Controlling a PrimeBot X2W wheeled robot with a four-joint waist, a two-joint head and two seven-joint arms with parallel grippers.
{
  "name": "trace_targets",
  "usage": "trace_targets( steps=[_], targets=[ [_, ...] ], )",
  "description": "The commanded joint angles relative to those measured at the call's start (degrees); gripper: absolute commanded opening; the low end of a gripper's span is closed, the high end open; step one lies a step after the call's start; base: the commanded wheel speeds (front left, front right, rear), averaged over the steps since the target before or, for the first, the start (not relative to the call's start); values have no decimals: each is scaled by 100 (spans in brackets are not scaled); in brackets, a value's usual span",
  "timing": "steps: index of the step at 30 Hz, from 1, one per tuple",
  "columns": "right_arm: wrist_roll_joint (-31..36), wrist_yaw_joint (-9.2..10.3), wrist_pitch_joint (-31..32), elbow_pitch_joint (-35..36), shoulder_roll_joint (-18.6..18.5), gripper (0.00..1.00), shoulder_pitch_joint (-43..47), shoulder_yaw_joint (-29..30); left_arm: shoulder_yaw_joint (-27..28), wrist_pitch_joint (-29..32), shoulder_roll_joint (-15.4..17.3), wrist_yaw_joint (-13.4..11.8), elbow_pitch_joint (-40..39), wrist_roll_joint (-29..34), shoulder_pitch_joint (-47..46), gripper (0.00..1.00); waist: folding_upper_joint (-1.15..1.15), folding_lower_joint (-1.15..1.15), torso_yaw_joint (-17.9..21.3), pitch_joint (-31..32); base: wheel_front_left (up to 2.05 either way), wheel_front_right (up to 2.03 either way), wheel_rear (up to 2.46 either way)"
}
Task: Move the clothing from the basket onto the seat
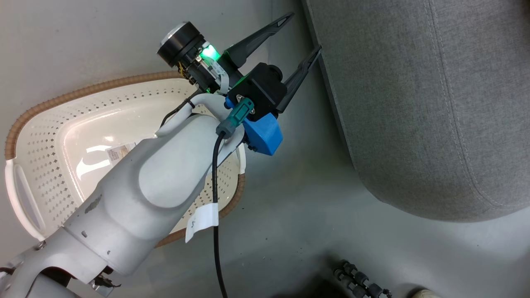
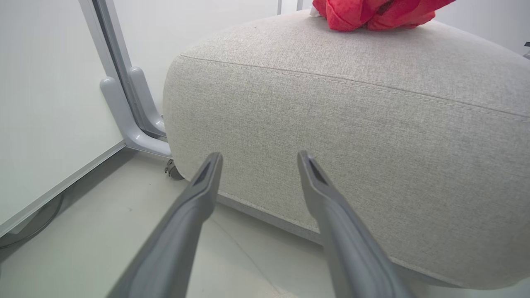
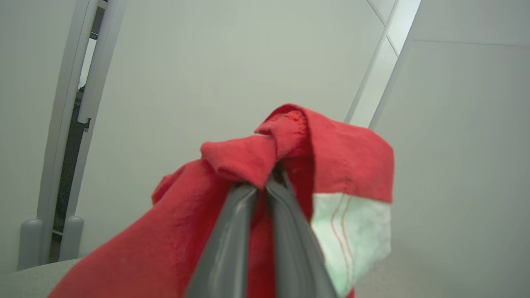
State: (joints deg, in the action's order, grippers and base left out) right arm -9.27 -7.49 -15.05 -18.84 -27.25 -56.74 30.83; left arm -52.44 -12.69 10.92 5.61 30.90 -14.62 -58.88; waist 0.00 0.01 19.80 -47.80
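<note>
My left gripper (image 1: 305, 31) is open and holds nothing. It hangs above the floor between the basket (image 1: 83, 93) and the grey seat (image 1: 434, 103). In the left wrist view its fingers (image 2: 207, 182) point at the seat's side (image 2: 352, 124). Red clothing (image 2: 372, 14) lies on top of that cushion. My right gripper (image 3: 265, 184) is shut on a bunch of red clothing (image 3: 339, 153) with a white trim panel, held above the seat (image 3: 25, 281). The basket's inside shows bare white plastic and a label where my left forearm does not cover it.
A white partition panel with a grey foot bracket (image 2: 124, 103) and a small caster (image 2: 174, 169) stands by the seat's left corner. Dark cable links (image 1: 360, 281) lie on the grey floor near the bottom of the head view.
</note>
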Motion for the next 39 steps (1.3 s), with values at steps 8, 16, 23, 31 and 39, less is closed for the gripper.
trace_targets(
  steps=[8, 16, 23, 31, 39],
  targets=[
    [89, -1, -20, -444, 497, 0, 297, -198, -51, 59, 41, -42, -107, -24, -124, 100, 0, -1, -59, -100, 0, 0, 0],
    [57, -1, -20, -806, 859, 0, 566, -478, -93, 63, 76, -94, -144, -49, -119, 100, 0, -1, -142, -167, 0, 0, 0],
    [-21, -1, -20, -922, 878, 5, 755, -509, -102, -7, 40, -114, -92, -106, -97, 100, 0, -1, -185, -45, 0, 0, 0],
    [123, -1, -19, -598, 855, 100, 1445, -584, -62, -183, -138, -180, 42, -257, 179, 100, 0, -1, -293, 530, 0, 0, 0],
    [247, -1, -20, 4, 969, 100, 2352, -963, 277, -256, -246, -304, -31, -451, 685, 100, 0, -1, -460, 1446, 0, 0, 0]
  ],
)
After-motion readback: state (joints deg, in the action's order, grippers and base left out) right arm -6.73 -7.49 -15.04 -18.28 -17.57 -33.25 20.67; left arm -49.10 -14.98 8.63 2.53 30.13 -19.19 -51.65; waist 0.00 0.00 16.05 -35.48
